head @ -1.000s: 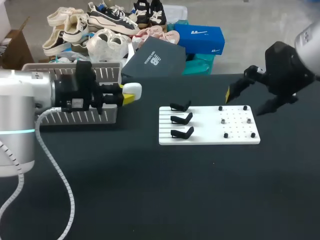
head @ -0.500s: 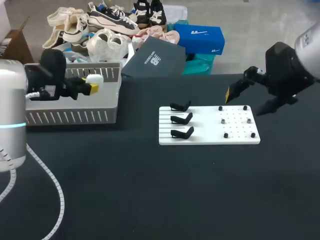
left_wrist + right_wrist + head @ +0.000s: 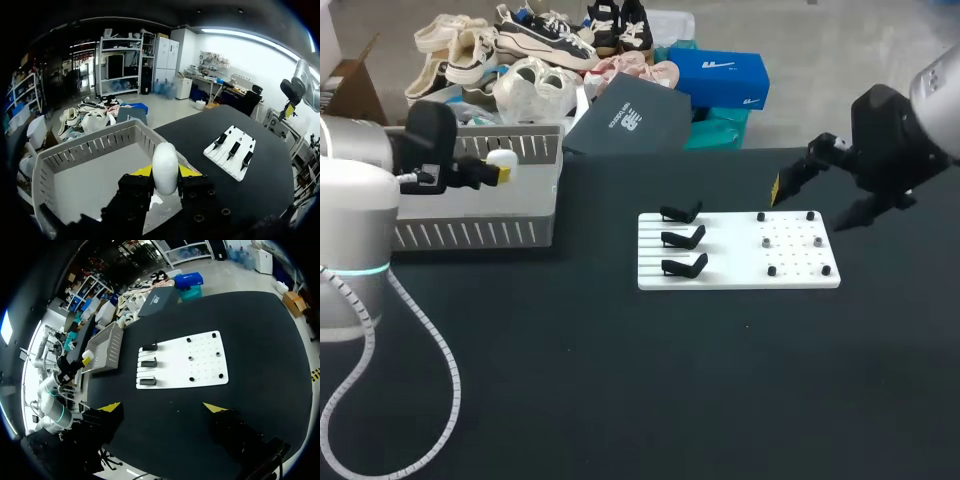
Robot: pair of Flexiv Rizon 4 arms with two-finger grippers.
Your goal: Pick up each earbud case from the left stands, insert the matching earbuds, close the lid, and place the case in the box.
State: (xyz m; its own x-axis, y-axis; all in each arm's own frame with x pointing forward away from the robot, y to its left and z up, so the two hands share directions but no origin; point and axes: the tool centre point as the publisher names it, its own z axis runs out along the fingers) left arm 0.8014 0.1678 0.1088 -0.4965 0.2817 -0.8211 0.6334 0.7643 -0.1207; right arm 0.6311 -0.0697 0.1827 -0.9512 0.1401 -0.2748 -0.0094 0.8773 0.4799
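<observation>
What hides around the box [image 3: 480,233]
In the head view the left arm [image 3: 350,200] covers the box's left end. Over the box, the earbud case [image 3: 165,162] has its lower half buried in the left gripper [image 3: 165,173]. The pegs [image 3: 791,243] on the white board [image 3: 720,275] right of the box are small but clearly visible.

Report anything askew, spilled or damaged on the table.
Nothing stands out. The white board lies flat with its three black stands lined up, and the left gripper holds the earbud case squarely over the grey box.
</observation>
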